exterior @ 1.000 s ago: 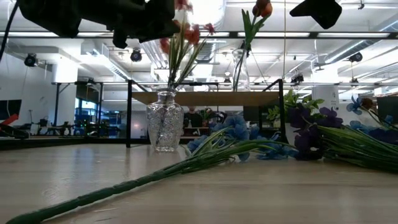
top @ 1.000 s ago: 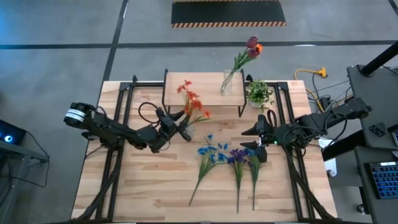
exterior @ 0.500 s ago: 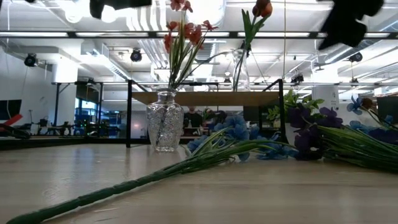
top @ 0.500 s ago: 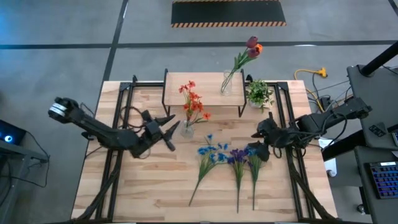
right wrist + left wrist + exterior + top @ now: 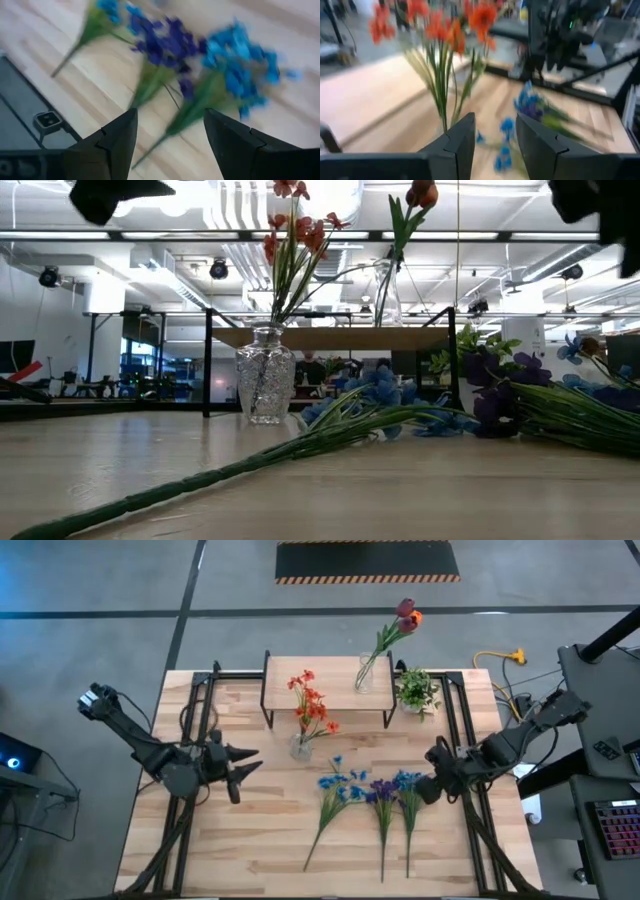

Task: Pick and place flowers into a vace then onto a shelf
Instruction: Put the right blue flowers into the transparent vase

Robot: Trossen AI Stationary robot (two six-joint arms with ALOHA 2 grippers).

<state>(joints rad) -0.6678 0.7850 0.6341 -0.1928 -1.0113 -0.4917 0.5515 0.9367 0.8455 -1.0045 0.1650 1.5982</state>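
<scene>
Orange-red flowers [image 5: 311, 705] in vase [image 5: 300, 747] before shelf [image 5: 325, 675]. Left claw [image 5: 243, 769] beside vase, parted, empty. Right claw [image 5: 437, 775] wide, empty. Next: pick up blue flower with right claw.

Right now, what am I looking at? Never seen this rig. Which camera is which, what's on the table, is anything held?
Two dark robot arms work at a wooden table. One picture looks straight down, one looks level across the tabletop, and one sits on each wrist, looking past that arm's own fingers.

The left end effector hovers near the table's left side, its fingers apart and holding nothing. The right end effector sits beside the loose flowers, also open and empty.

On the table: a glass vase with orange-red flowers, standing in front of a small shelf. A second vase with tulips stands on the shelf. A potted plant is beside it. Blue flowers, purple flowers and another blue stem lie flat on the wood.
</scene>
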